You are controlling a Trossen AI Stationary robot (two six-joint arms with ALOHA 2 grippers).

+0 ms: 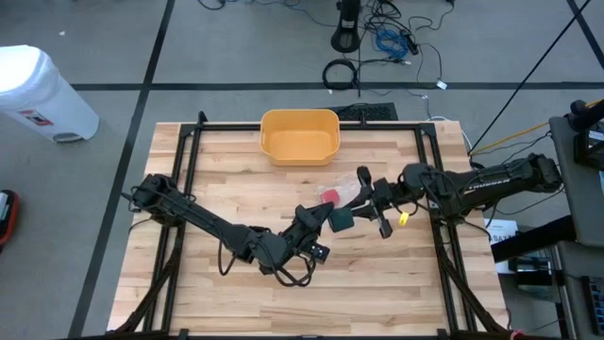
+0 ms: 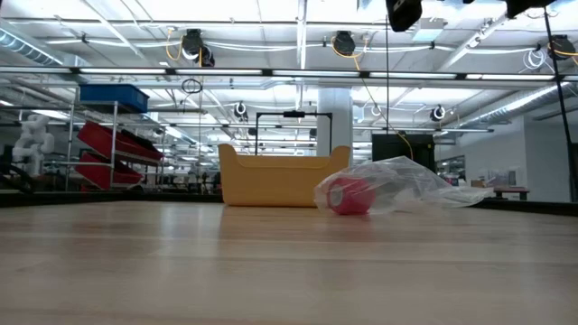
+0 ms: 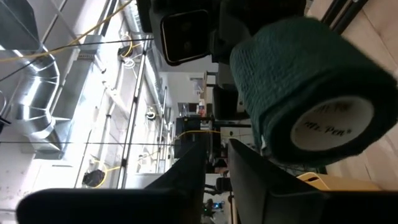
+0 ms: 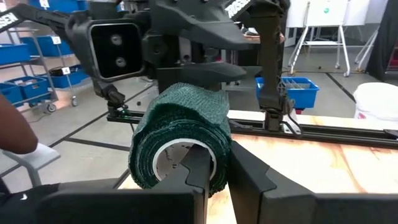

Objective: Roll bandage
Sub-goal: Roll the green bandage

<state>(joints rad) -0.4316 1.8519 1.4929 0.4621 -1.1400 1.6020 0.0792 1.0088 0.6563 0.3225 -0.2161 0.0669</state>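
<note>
1. High view: both arms meet over the middle of the desk (image 1: 226, 189), and the green bandage roll (image 1: 341, 220) hangs between the left gripper (image 1: 326, 219) and the right gripper (image 1: 363, 210), above the wood. I judge it is kept in the air so that the free end can be wound without rubbing on the desk. A yellow bin (image 1: 299, 135) stands at the far edge; nothing shows inside it. Near the roll lies a clear bag (image 1: 342, 195) with a red thing (image 1: 328, 195) in it.

2. Low view: only the bin (image 2: 280, 176) and the bag (image 2: 397, 185) with the red roll-like thing (image 2: 349, 195) show; the grippers are above this picture, but for dark parts at its top edge.

3. Left wrist view: the roll (image 3: 311, 87) is just past the left fingers (image 3: 261, 180). The left jaws look almost closed, and I cannot tell if they grip it.

4. Right wrist view: the right fingers (image 4: 199, 168) reach into the white core of the roll (image 4: 180, 140). The right jaws are nearly closed and seem to pinch its wall, which carries it.
</note>
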